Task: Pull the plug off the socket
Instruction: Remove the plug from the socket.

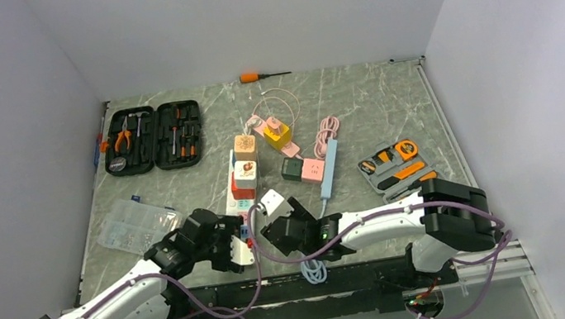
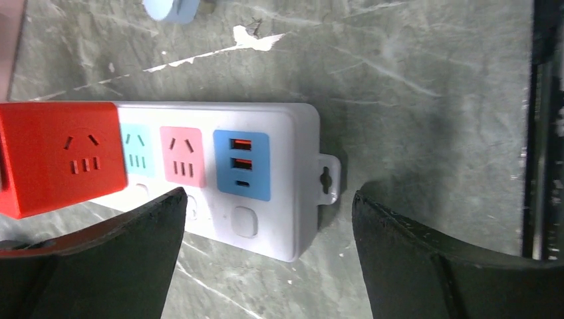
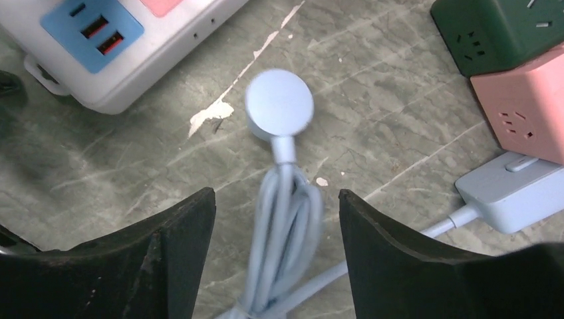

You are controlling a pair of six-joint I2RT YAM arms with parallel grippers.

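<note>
The socket is a white power strip (image 2: 292,166) with teal, pink and blue faces and a red cube adapter (image 2: 60,156) sitting on it. The plug (image 3: 279,103), round and pale blue, lies flat on the table beside the strip (image 3: 166,40), out of it. Its bundled cable (image 3: 286,226), blurred, runs down between the fingers of my right gripper (image 3: 276,199), which is open and not touching it. My left gripper (image 2: 269,199) hangs open over the strip's near end, one finger (image 2: 133,252) above the strip's edge and the other past its end. In the top view both grippers (image 1: 235,231) (image 1: 281,220) hover at the strip's near end (image 1: 237,203).
A green cube (image 3: 505,30) and a pink cube (image 3: 525,106) socket sit right of the plug, with a pale blue strip (image 3: 512,193) below them. Further off are a black tool case (image 1: 153,138), a clear parts box (image 1: 134,226), a grey tool tray (image 1: 397,167) and an orange screwdriver (image 1: 259,75).
</note>
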